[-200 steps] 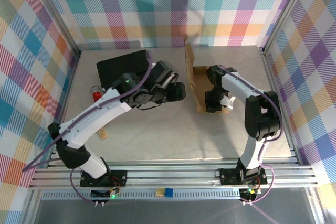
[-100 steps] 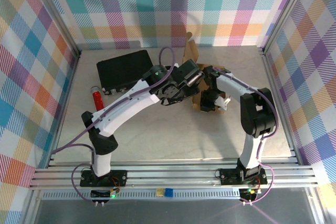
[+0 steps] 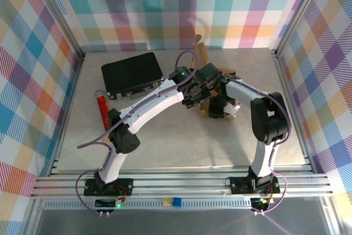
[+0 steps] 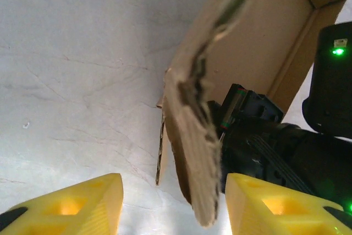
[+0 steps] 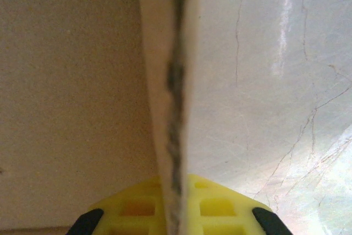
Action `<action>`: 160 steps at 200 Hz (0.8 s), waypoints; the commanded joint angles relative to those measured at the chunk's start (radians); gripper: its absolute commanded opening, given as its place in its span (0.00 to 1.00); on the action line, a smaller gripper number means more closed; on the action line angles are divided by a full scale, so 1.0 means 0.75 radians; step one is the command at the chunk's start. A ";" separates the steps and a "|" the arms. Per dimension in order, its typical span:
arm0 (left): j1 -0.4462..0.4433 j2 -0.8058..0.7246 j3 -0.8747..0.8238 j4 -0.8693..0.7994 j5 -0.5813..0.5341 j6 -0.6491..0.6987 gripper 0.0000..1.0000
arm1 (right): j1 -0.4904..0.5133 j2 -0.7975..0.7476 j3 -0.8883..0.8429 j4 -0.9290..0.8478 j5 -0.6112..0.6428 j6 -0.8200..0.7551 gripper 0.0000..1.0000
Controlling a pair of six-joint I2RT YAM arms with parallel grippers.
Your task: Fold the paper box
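Observation:
The paper box [image 3: 201,52] is brown corrugated cardboard standing partly folded at the middle back of the table, mostly hidden under both arms. My left gripper [image 3: 205,82] reaches across to its left side. In the left wrist view its yellow fingers [image 4: 71,205] stand apart, and a raised cardboard flap [image 4: 198,147] hangs between them, nearer the right finger. My right gripper [image 3: 216,110] is at the box's near end. In the right wrist view the right gripper [image 5: 175,205] is shut on a thin cardboard wall [image 5: 173,81] seen edge-on.
A black rectangular case [image 3: 132,72] lies at the back left. A red cylinder [image 3: 103,106] lies in front of it near the left wall. Checked walls enclose the table [image 3: 165,141], and an aluminium rail [image 3: 181,182] runs along the near edge.
My left arm swung right, from beside the black case to the box, and its jaws now straddle a flap. The box shifted and its flap tilted. The right gripper kept its hold.

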 commanded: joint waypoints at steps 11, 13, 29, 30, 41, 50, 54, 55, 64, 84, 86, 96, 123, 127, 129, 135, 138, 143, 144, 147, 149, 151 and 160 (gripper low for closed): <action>0.007 0.046 0.035 -0.044 -0.067 0.021 0.37 | 0.017 -0.012 -0.021 -0.012 -0.039 0.043 0.00; 0.007 0.047 0.035 -0.044 -0.069 0.022 0.36 | 0.017 -0.012 -0.020 -0.012 -0.039 0.042 0.00; 0.007 0.053 0.023 -0.045 -0.066 0.025 0.30 | 0.019 -0.012 -0.025 -0.006 -0.041 0.042 0.00; 0.006 0.055 0.023 -0.043 -0.065 0.026 0.30 | 0.019 -0.012 -0.026 -0.006 -0.042 0.043 0.00; 0.007 0.061 0.018 -0.043 -0.070 0.032 0.27 | 0.021 -0.014 -0.032 0.002 -0.045 0.048 0.00; 0.007 0.067 0.019 -0.047 -0.087 0.041 0.23 | 0.023 -0.014 -0.036 0.007 -0.049 0.052 0.00; 0.006 0.070 0.020 -0.050 -0.094 0.045 0.22 | 0.025 -0.015 -0.036 0.008 -0.049 0.054 0.00; 0.006 0.069 0.020 -0.050 -0.097 0.046 0.22 | 0.025 -0.016 -0.037 0.008 -0.049 0.054 0.00; 0.006 0.072 0.019 -0.055 -0.121 0.058 0.19 | 0.026 -0.017 -0.037 0.008 -0.049 0.056 0.00; 0.007 0.074 0.018 -0.083 -0.163 0.077 0.11 | 0.027 -0.020 -0.037 0.012 -0.050 0.060 0.00; 0.007 0.077 0.017 -0.085 -0.166 0.079 0.10 | 0.027 -0.020 -0.037 0.012 -0.051 0.060 0.00; 0.007 0.078 0.014 -0.099 -0.183 0.090 0.06 | 0.029 -0.022 -0.038 0.012 -0.052 0.062 0.00; 0.007 0.070 -0.021 -0.124 -0.244 0.130 0.00 | 0.031 -0.021 -0.031 0.012 -0.068 0.061 0.00; 0.007 0.068 -0.027 -0.126 -0.256 0.144 0.00 | 0.031 -0.023 -0.030 0.014 -0.074 0.057 0.03; 0.007 0.066 -0.027 -0.126 -0.262 0.150 0.00 | 0.031 -0.024 -0.027 0.015 -0.077 0.054 0.08; 0.007 0.063 -0.029 -0.130 -0.281 0.180 0.00 | 0.031 -0.024 -0.021 0.012 -0.086 0.042 0.24; 0.007 0.062 -0.029 -0.132 -0.293 0.198 0.00 | 0.029 -0.026 -0.015 0.005 -0.092 0.034 0.32; 0.007 0.057 -0.027 -0.139 -0.313 0.227 0.00 | 0.029 -0.026 0.003 -0.014 -0.102 0.019 0.44; 0.007 0.057 -0.027 -0.140 -0.317 0.231 0.00 | 0.029 -0.025 0.007 -0.020 -0.103 0.014 0.47; 0.007 0.055 -0.027 -0.147 -0.330 0.243 0.00 | 0.029 -0.029 0.021 -0.034 -0.106 0.001 0.53; 0.007 0.053 -0.027 -0.152 -0.337 0.250 0.00 | 0.029 -0.031 0.030 -0.044 -0.105 -0.008 0.57; 0.007 0.052 -0.028 -0.155 -0.346 0.260 0.00 | 0.029 -0.034 0.042 -0.055 -0.104 -0.019 0.60; 0.008 0.041 -0.036 -0.146 -0.366 0.337 0.00 | 0.029 -0.049 0.095 -0.102 -0.086 -0.078 0.70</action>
